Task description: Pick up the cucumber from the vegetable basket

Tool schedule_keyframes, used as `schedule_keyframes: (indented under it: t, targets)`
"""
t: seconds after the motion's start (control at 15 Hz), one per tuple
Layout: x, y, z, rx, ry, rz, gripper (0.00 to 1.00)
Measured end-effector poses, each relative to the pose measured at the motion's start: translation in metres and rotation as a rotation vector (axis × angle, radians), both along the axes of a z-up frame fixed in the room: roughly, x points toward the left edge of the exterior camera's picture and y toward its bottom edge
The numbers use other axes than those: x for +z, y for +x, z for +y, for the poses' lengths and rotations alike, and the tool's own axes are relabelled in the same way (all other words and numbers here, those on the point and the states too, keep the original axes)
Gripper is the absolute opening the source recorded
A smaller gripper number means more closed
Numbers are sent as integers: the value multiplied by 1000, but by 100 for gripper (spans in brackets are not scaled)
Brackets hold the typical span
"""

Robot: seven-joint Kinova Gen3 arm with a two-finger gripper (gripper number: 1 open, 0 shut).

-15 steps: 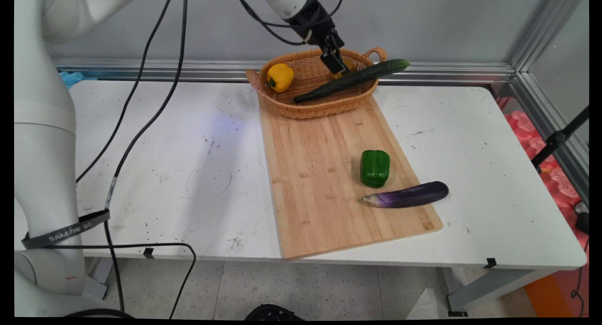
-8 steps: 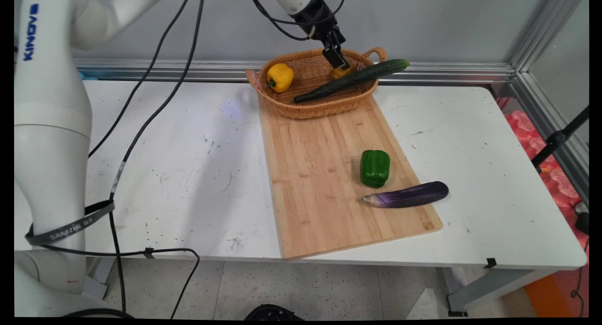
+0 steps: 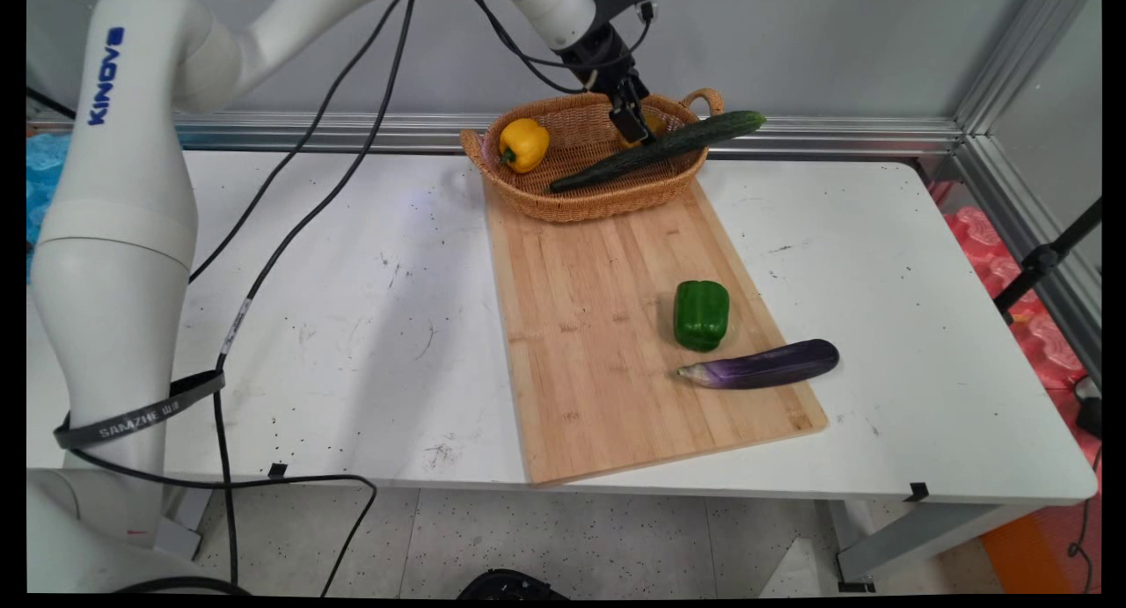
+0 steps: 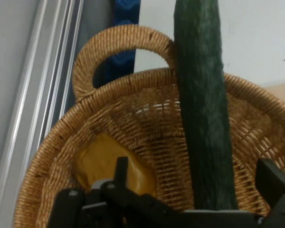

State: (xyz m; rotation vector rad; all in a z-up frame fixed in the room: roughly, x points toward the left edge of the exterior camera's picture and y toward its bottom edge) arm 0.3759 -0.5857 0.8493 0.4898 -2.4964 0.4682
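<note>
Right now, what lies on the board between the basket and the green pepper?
Nothing: in the main view, the cutting board is bare between the basket and the green pepper.

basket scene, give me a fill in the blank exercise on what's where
1. The cucumber lies in the basket with one end sticking out over the ____.
2. The green pepper sits on the cutting ____.
3. The eggplant is ____ in color.
4. The gripper hangs above the ____.

Missing words: rim; board; purple; basket
</note>
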Motion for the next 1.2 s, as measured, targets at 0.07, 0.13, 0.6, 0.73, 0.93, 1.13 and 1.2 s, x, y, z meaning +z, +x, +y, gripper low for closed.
schedule_keyframes:
  t: [0.07, 0.13, 0.6, 0.73, 0.93, 1.13, 1.2]
  targets:
    - [-4, -1, -2, -1, 3, 1, 100]
    - [-7, -1, -3, -1, 5, 1, 100]
    - [-36, -10, -8, 1, 37, 19, 100]
    - [-42, -11, -9, 4, 44, 22, 100]
    - [-48, -12, -9, 5, 53, 24, 0]
    - [-53, -13, -7, 2, 65, 25, 0]
    - [-54, -13, -6, 2, 68, 24, 0]
